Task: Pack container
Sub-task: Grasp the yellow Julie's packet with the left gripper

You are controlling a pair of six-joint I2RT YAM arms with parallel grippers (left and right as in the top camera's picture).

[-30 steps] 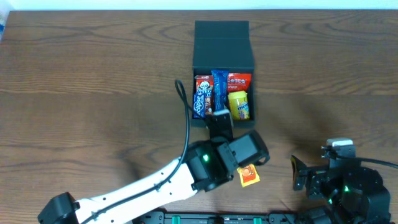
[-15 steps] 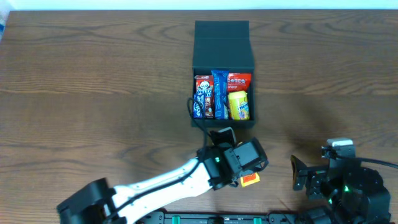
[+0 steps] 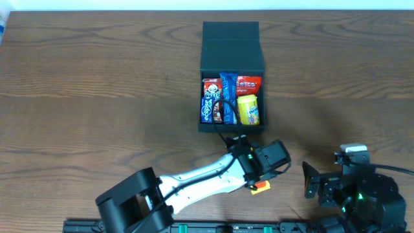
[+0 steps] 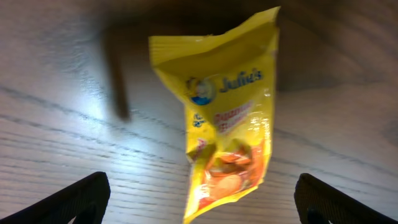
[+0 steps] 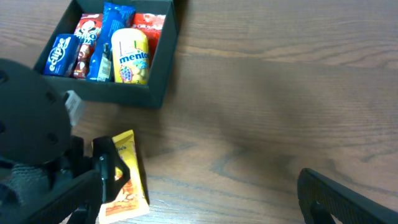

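Note:
The dark teal-black container stands open at the table's middle back, its flap lid folded away behind it. It holds several snack packets, among them a yellow Mentos tub. A yellow Julie's biscuit packet lies flat on the table in front of the container. My left gripper is open just above it, and in the left wrist view the packet lies between the two spread fingers. My right gripper is open and empty at the front right. In its view I see the container and the packet.
Bare wood table stretches to the left and right of the container. The right arm's base sits at the front right corner. The left arm lies along the front edge.
My left gripper has drawn back from the container's front wall and moved right and down over the yellow packet. The right arm has not moved.

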